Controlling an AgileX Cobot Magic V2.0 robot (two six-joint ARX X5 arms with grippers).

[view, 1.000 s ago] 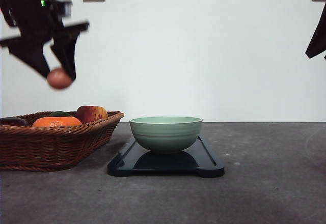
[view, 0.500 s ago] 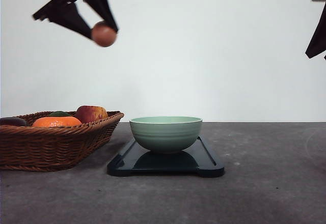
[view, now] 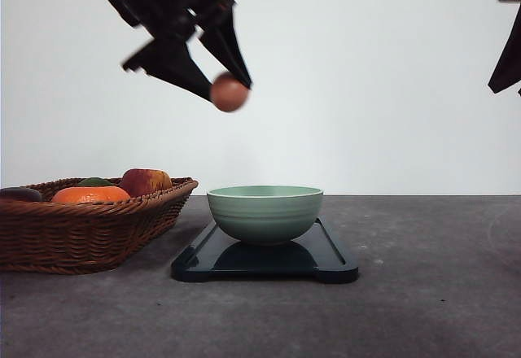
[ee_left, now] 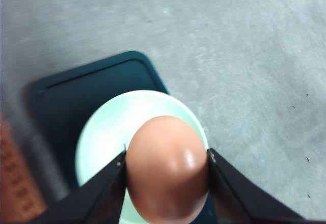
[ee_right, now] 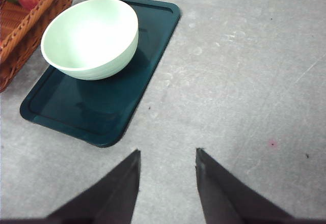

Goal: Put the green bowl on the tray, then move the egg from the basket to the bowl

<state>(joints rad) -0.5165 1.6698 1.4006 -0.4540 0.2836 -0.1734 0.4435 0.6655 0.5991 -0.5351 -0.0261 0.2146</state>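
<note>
The green bowl (view: 264,212) stands on the dark tray (view: 326,260) in the middle of the table. High above it and slightly to its left, my left gripper (view: 229,91) is shut on the reddish-brown egg (view: 229,93). The left wrist view looks down past the egg (ee_left: 168,169), pinched between both fingers (ee_left: 104,191), onto the bowl (ee_left: 109,132) and the tray (ee_left: 86,91). The wicker basket (view: 89,232) sits at the left. My right gripper (ee_right: 167,170) is open, hanging over bare table to the right of the tray (ee_right: 102,107) and the bowl (ee_right: 90,37).
An apple (view: 146,181), an orange fruit (view: 91,194) and a dark item lie in the basket. Part of the right arm (view: 509,57) shows at the upper right edge. Wall outlets are on the back wall. The grey tabletop stretches to the right of the tray.
My left gripper has carried the egg from above the basket up and to the right, then slightly down, to a spot over the bowl's left side. The right arm has not moved.
</note>
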